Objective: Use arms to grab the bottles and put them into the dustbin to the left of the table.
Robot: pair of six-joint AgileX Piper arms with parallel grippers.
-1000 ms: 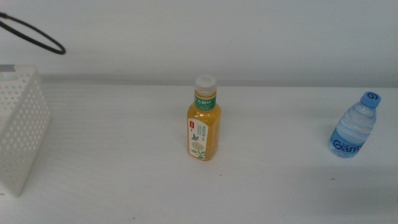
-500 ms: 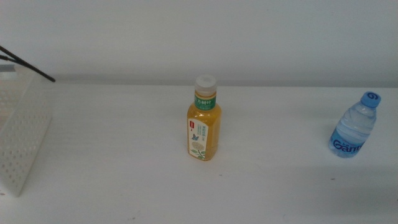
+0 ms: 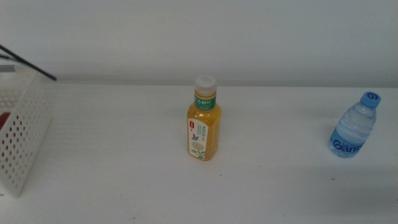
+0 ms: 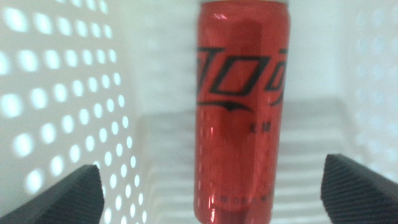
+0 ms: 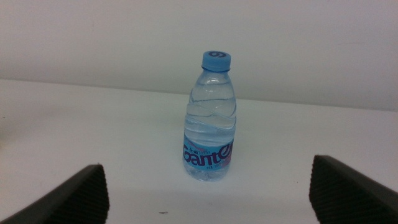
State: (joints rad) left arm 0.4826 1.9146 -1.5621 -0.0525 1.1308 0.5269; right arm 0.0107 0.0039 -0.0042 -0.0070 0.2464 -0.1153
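Can (image 4: 241, 106) lies in the bin (image 3: 22, 140), left gripper (image 4: 214, 193) spread; juice (image 3: 203, 127) and water (image 5: 210, 118) remain, right gripper (image 5: 208, 190) spread

From my middle camera I see the orange juice bottle (image 3: 203, 119) upright at the centre of the white table (image 3: 112, 180), the blue-capped water bottle (image 3: 354, 126) well apart at the right edge, and the perforated white dustbin (image 3: 22, 140) at far left, something red showing through its holes.
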